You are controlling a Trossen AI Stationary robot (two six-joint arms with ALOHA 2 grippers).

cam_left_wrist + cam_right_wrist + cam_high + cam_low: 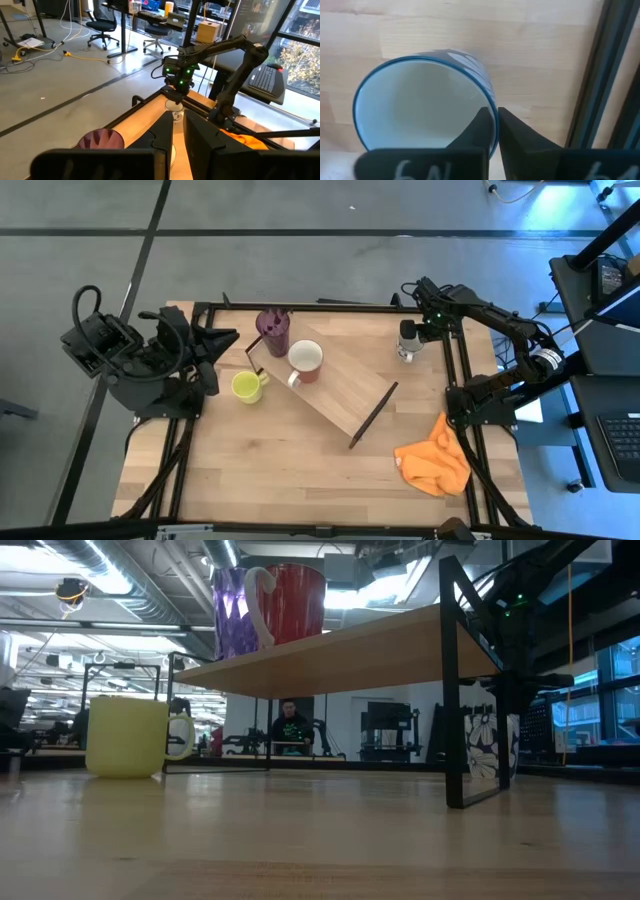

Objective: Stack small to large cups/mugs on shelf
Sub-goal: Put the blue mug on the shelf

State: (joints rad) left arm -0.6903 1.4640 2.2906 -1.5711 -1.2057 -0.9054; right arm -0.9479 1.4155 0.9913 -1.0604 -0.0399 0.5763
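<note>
The shelf [345,385] lies slantwise on the table, raised on dark end bars [455,690]. The dark purple tumbler [272,330] and the brownish mug [306,360] stand side by side on the shelf's far-left end [290,650]. The yellow-green mug [246,386] stands on the tabletop beside that end. The white-grey mug [406,350], blue-rimmed and flower-printed [490,745], stands near the table's far right edge. My right gripper [408,332] is above it, shut on its rim. My left gripper [228,337] is shut and hovers left of the tumbler. My right gripper [497,125] pinches the white-grey mug's rim [492,102]. One finger [477,127] is inside the mug and the other is outside. The fingers come from above, pointing down. The mug is upright, and in the low view its base seems to rest on the table.
An orange cloth [432,465] lies crumpled at the table's right edge, nearer than the right arm's base. A dark frame rail [600,75] runs close beside the white-grey mug. Bare tabletop [280,470] spreads along the near side. A person [291,725] sits in the room beyond.
</note>
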